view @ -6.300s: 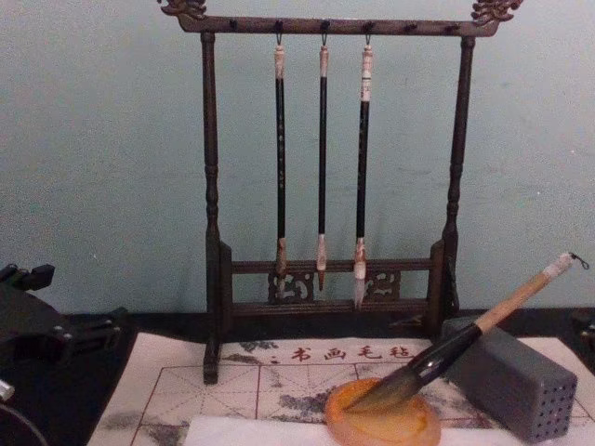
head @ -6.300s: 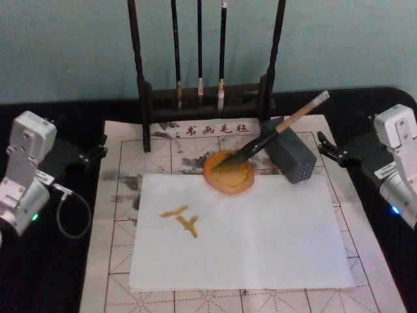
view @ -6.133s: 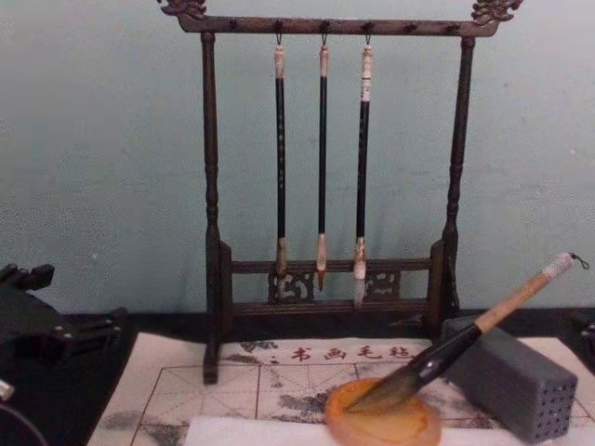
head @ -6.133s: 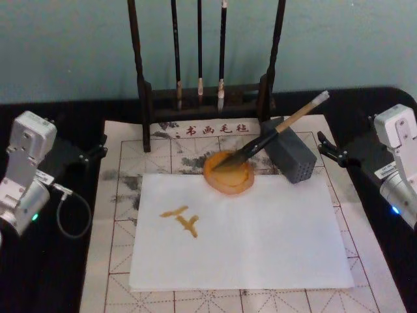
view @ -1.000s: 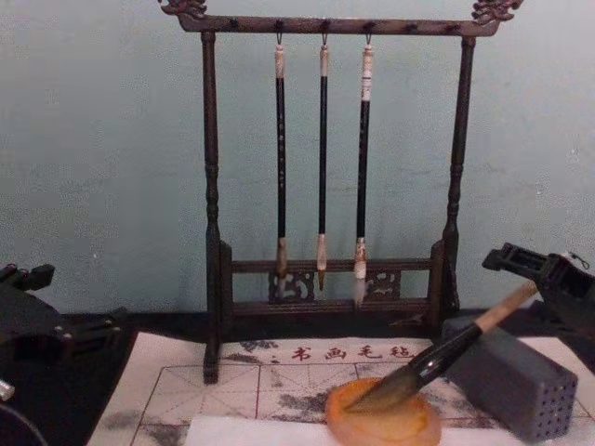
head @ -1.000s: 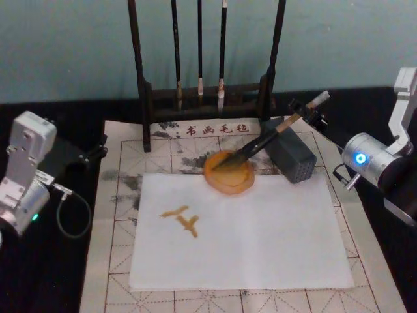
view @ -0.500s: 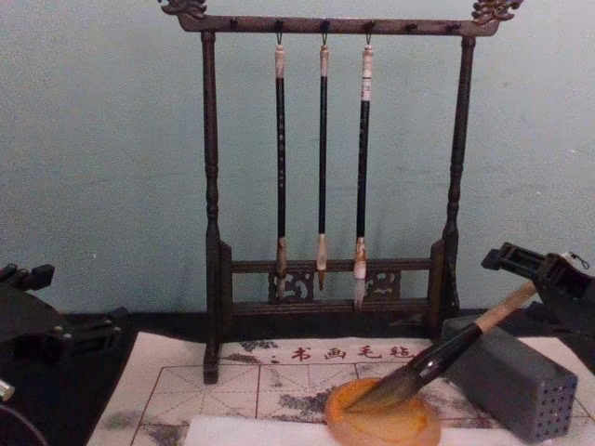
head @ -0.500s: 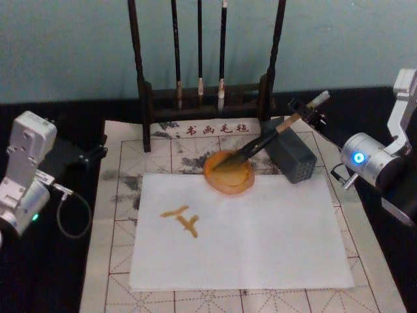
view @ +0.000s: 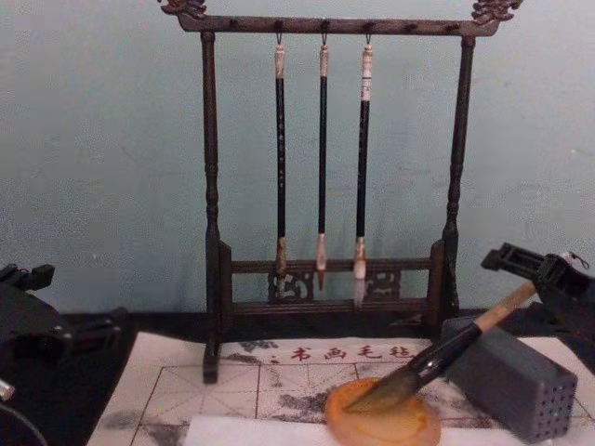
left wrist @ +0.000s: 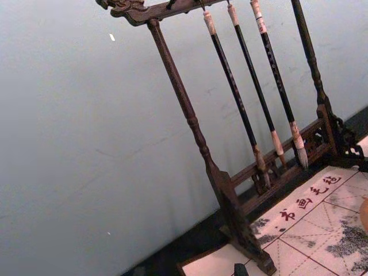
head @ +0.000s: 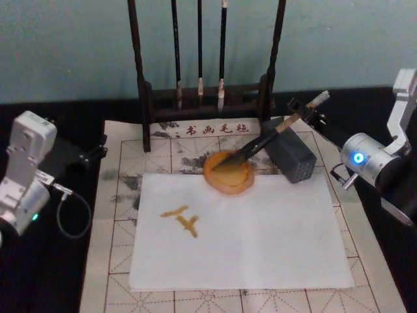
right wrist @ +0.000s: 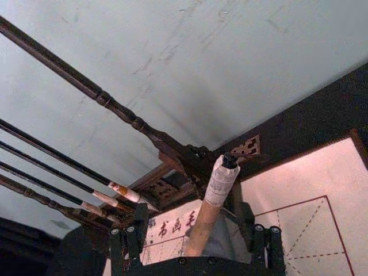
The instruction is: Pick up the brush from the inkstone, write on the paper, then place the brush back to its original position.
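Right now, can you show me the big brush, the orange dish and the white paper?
the brush [head: 264,138]: head view, on its black lower handle.
the inkstone [head: 232,185]: head view, on its bare orange front part.
the paper [head: 260,235]: head view, on its blank middle.

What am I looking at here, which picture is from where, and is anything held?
This is a two-armed robot at a table. One picture looks down from its head, one forward from its chest, one from each wrist. On a gridded mat lie white paper with an orange mark, a round orange inkstone and a grey block; a rack of thin brushes stands behind. The thick brush leans from the inkstone over the block. The right pincer stands open around its upper handle, gripping nothing yet. The left pincer is parked at the left.
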